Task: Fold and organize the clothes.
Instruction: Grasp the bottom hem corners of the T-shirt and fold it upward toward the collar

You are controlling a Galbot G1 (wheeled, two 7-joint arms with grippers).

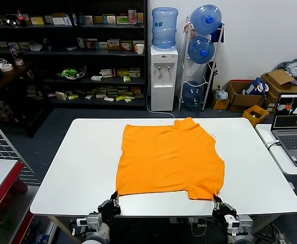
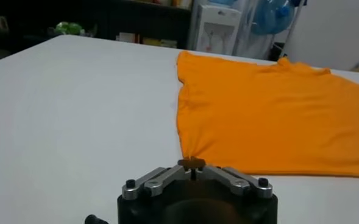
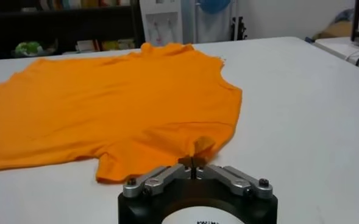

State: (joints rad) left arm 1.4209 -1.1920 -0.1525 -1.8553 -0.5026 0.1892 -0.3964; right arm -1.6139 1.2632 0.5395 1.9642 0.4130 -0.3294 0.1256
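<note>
While the orange T-shirt [image 1: 171,159] lies spread flat on the white table [image 1: 72,173], both grippers sit at the table's near edge, one at each near corner of the garment. Left gripper [image 1: 111,204]: positioned at the shirt's near left corner; in the left wrist view its fingers [image 2: 178,171] are pressed together, with a small tuft of orange fabric pinched at their tips [image 2: 192,163]. Right gripper [image 1: 220,205]: positioned at the shirt's near right corner; in the right wrist view its fingers [image 3: 177,171] are likewise closed, gripping a puckered fold of the shirt's edge [image 3: 193,161]. The shirt occupies the middle of the table, slightly skewed, its plain side up. One sleeve [image 1: 198,189] folds out along the near right edge, and the collar area [image 1: 185,122] points toward the far side. A small white label [image 1: 212,135] shows just beside the shirt's far right edge. Background: a water dispenser [image 1: 164,61] stands beyond the table, dark shelving [image 1: 67,51] to the robot's left, and an open laptop [image 1: 292,127] on a side table to the right.
</note>
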